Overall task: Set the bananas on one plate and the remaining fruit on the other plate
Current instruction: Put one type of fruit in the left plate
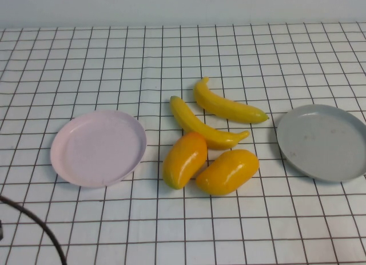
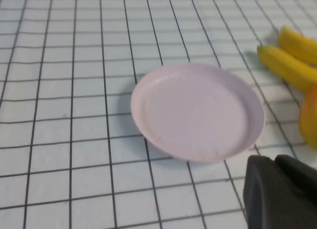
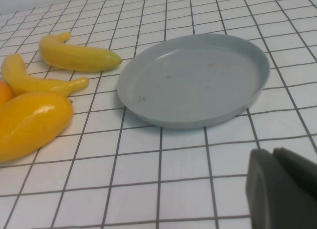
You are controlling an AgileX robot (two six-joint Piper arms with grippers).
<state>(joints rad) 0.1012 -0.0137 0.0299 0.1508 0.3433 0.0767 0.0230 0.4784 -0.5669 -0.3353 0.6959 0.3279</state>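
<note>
Two bananas (image 1: 229, 107) (image 1: 200, 126) lie mid-table on the checked cloth. Two orange-yellow mango-like fruits (image 1: 184, 159) (image 1: 227, 171) lie just in front of them, touching each other. The pink plate (image 1: 97, 147) is empty on the left and the grey plate (image 1: 323, 142) is empty on the right. Neither gripper shows in the high view. In the left wrist view my left gripper (image 2: 275, 162) is shut and empty, just short of the pink plate (image 2: 198, 110). In the right wrist view my right gripper (image 3: 271, 154) is shut and empty, short of the grey plate (image 3: 195, 78).
A dark cable (image 1: 34, 222) curves over the near left corner of the table. A white wall runs along the table's far edge. The right wrist view also shows a banana (image 3: 79, 56) and a mango-like fruit (image 3: 29, 125) beside the grey plate.
</note>
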